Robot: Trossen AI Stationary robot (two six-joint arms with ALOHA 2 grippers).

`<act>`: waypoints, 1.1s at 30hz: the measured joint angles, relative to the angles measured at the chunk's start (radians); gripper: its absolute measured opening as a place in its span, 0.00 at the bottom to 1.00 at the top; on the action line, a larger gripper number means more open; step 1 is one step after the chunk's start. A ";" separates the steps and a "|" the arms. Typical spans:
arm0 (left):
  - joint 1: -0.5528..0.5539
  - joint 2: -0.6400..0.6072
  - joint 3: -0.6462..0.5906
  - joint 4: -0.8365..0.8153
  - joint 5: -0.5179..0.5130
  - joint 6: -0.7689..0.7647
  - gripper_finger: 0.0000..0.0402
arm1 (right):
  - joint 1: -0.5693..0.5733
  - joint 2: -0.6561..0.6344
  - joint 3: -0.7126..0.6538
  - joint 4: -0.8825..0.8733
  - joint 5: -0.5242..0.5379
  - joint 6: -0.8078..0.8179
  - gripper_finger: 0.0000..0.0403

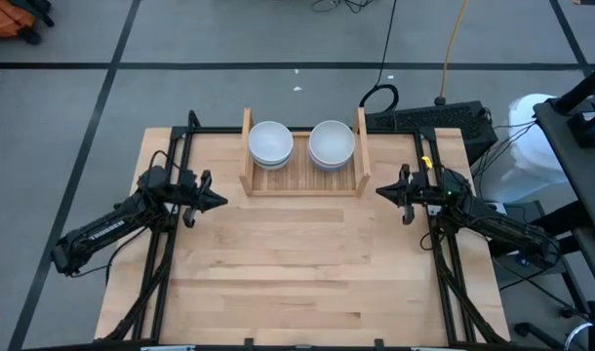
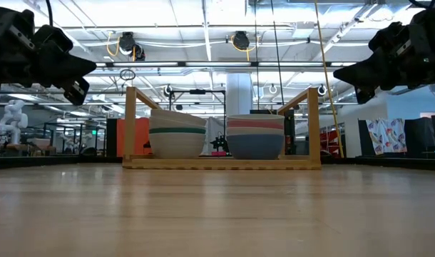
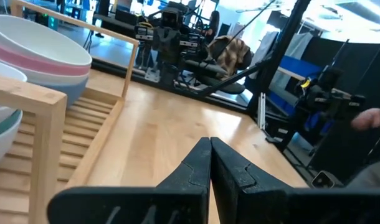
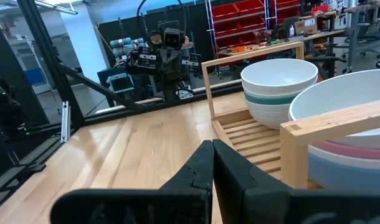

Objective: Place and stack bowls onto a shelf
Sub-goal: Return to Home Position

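Though bowls (image 1: 271,142) look white overhead, colours show sideways.

You are working in a robotics lab set in a big industrial hall. Your light wooden desk (image 1: 307,273) has a dark robot arm on a black frame at each side, the left arm (image 1: 112,226) and the right arm (image 1: 493,222). Around it lies a grey floor (image 1: 63,107) marked with black tape lines (image 1: 278,66), with a black speckled object and a trailing yellow cable (image 1: 456,39) behind. Level across the wood you see a high white-trussed ceiling (image 2: 203,25) with strip lights, hanging cable reels (image 2: 126,44) and a white jointed robot figure (image 2: 12,118). The right wrist view shows you another dark arm rig (image 4: 166,53) and racks of red storage bins (image 4: 240,22).
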 joint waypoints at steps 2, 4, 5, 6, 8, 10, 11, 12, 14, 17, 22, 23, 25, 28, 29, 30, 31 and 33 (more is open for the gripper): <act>0.000 0.000 0.000 0.000 0.000 -0.013 0.02 | 0.000 0.000 0.000 0.000 0.000 0.000 0.00; 0.000 0.000 0.000 0.000 0.000 -0.016 0.02 | 0.000 0.000 0.000 0.002 0.000 0.000 0.00; 0.000 0.000 0.000 0.001 0.000 -0.016 0.02 | 0.000 0.000 0.000 0.003 0.000 0.000 0.00; 0.000 0.000 0.000 0.001 0.000 -0.016 0.02 | 0.000 0.000 0.000 0.004 0.000 0.000 0.00; 0.000 0.000 0.000 0.001 0.000 -0.016 0.02 | 0.000 0.000 0.000 0.005 0.000 0.000 0.00; 0.000 0.000 0.000 0.001 0.000 -0.016 0.02 | 0.000 0.000 0.000 0.005 0.000 0.000 0.00; 0.000 0.000 0.000 0.001 -0.001 -0.015 0.02 | 0.000 0.000 0.000 0.006 0.000 0.000 0.00; 0.000 0.000 0.000 0.001 -0.001 -0.015 0.02 | 0.000 0.000 0.000 0.006 0.000 0.000 0.00; 0.000 0.000 0.000 0.001 -0.001 -0.015 0.02 | 0.000 0.000 0.000 0.006 0.001 0.000 0.00; 0.000 0.000 0.000 0.002 -0.001 -0.015 0.02 | 0.000 0.000 0.000 0.006 0.001 0.000 0.00; 0.000 0.000 0.000 0.002 -0.001 -0.015 0.02 | 0.000 0.000 0.000 0.006 0.001 0.000 0.00; 0.000 0.000 0.000 0.002 -0.001 -0.016 0.02 | 0.000 0.000 0.000 0.007 0.001 0.000 0.00; 0.000 0.000 0.000 0.002 -0.001 -0.014 0.02 | 0.000 0.000 0.000 0.007 0.001 0.000 0.00; 0.000 0.000 0.000 0.002 -0.001 -0.016 0.02 | 0.000 0.000 0.000 0.007 0.001 0.000 0.00; 0.000 0.000 0.000 0.002 -0.001 -0.016 0.02 | 0.000 0.000 0.000 0.007 0.001 0.000 0.00; 0.000 0.000 0.000 0.002 -0.001 -0.014 0.02 | 0.000 0.000 0.000 0.007 0.001 0.000 0.00; 0.000 0.000 0.000 0.002 -0.001 -0.015 0.02 | 0.000 0.000 0.000 0.007 0.001 0.000 0.00; 0.000 0.000 0.000 0.003 -0.001 -0.014 0.02 | 0.000 0.000 0.000 0.007 0.001 0.000 0.00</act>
